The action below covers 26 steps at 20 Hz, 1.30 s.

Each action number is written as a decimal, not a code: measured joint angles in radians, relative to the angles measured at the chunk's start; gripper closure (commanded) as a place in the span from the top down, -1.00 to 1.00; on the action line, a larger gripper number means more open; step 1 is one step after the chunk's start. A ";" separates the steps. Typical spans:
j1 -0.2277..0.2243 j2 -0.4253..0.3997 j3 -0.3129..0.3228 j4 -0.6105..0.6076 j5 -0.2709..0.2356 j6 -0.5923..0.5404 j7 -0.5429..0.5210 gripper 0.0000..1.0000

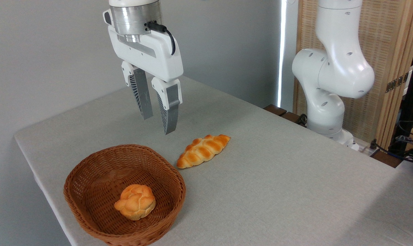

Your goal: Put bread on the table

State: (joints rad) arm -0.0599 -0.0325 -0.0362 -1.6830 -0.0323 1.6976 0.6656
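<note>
The bread point(135, 202), a small round knotted bun with a golden-orange top, lies inside the brown wicker basket point(90, 171) at the front left of the table point(278, 184). My gripper point(157, 125) hangs in the air above the basket's far rim, well above the bun. Its two fingers are apart, pointing down, with nothing between them.
A longer braided loaf point(203, 150) lies on the grey cloth just right of the basket. The arm's white base point(326, 102) stands at the table's far right edge, with cables point(398, 147) beside it. The table's left edge runs close to the basket.
</note>
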 measured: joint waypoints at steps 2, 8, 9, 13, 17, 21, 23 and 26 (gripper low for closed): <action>0.000 0.000 0.000 0.000 0.000 0.000 0.000 1.00; 0.002 0.000 0.011 0.000 0.000 0.000 0.000 1.00; 0.002 0.000 0.016 0.000 0.000 0.000 0.000 1.00; 0.003 -0.001 0.020 0.000 0.000 0.000 0.000 1.00; 0.003 -0.001 0.020 0.000 0.000 0.000 0.000 1.00; 0.003 -0.001 0.020 0.001 0.000 0.000 0.000 1.00; 0.003 -0.001 0.020 0.002 0.000 0.000 0.000 1.00; 0.003 -0.001 0.020 0.002 0.000 0.000 0.000 1.00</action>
State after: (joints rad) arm -0.0572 -0.0334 -0.0163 -1.6813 -0.0323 1.6977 0.6656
